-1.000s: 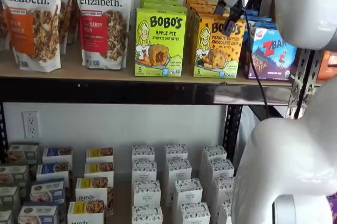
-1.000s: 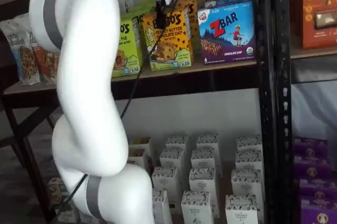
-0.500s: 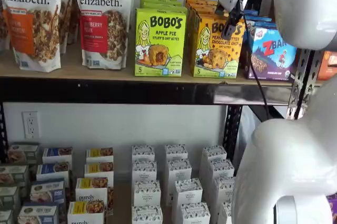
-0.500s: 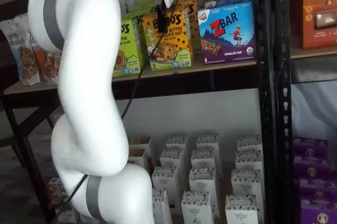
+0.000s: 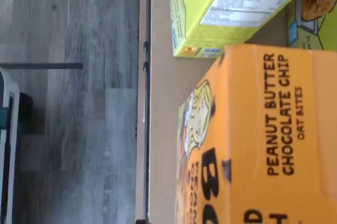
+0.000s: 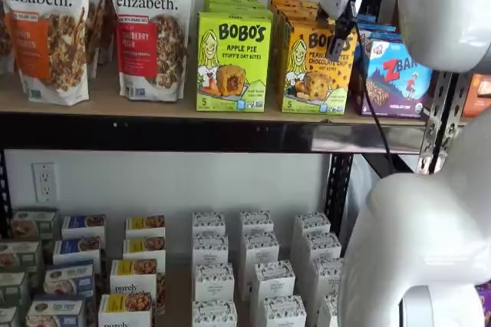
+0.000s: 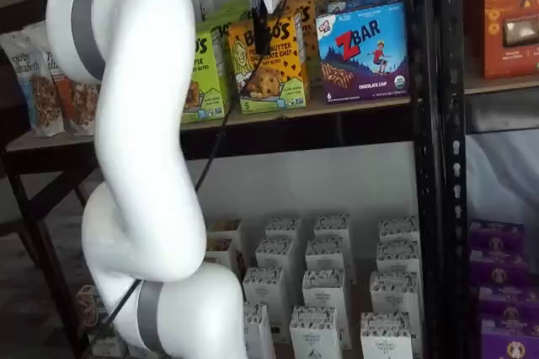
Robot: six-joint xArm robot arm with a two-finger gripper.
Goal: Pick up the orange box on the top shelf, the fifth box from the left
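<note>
Since the orange box (image 6: 316,67) is thin cardboard, it is judged light, stiff, fairly smooth and crushable; it would best be taken across its narrow sides near the top. It stands upright at the shelf (image 6: 192,104) front, between the green box (image 6: 232,61) and the blue box (image 6: 397,75). The gripper (image 6: 337,39) hangs before its upper face; a gap cannot be made out, though the fingers are understood to be spread wide, with nothing held.

The white-bodied gripper with two black fingers (image 6: 338,35) has drawn in closer to the yellow-orange peanut butter chocolate chip carton (image 6: 310,67) over the last second. In both shelf views its fingers have shifted a little down across the carton's upper front face (image 7: 262,29), and the dark cable (image 7: 221,127) swung along with them.
</note>
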